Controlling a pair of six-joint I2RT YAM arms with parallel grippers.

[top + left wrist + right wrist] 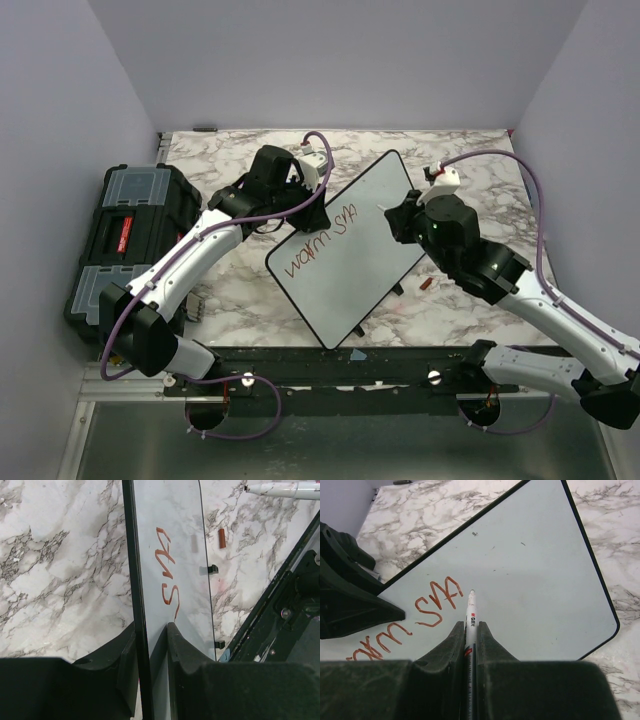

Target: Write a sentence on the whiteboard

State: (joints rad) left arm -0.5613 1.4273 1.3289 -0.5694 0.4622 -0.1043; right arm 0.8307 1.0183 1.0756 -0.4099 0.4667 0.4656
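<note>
The whiteboard [365,270] lies slanted on the marble table, tilted up at its far-left edge. My left gripper [308,214] is shut on that black rim [134,570], one finger on each side of it [150,628]. The sentence [320,246] is red marker writing that reads roughly "warm sm" [427,611] and runs along the board [167,577]. My right gripper [470,625] is shut on a white marker [471,611]. The marker's tip is held clear of the board's surface [535,580], just right of the last red stroke. From above, this gripper [398,220] hovers over the board's right part.
A black toolbox [125,240] with clear lid compartments stands at the left. A small red marker cap [425,284] lies on the marble right of the board [222,538]. Purple walls enclose the table. The black base rail [350,365] runs along the near edge.
</note>
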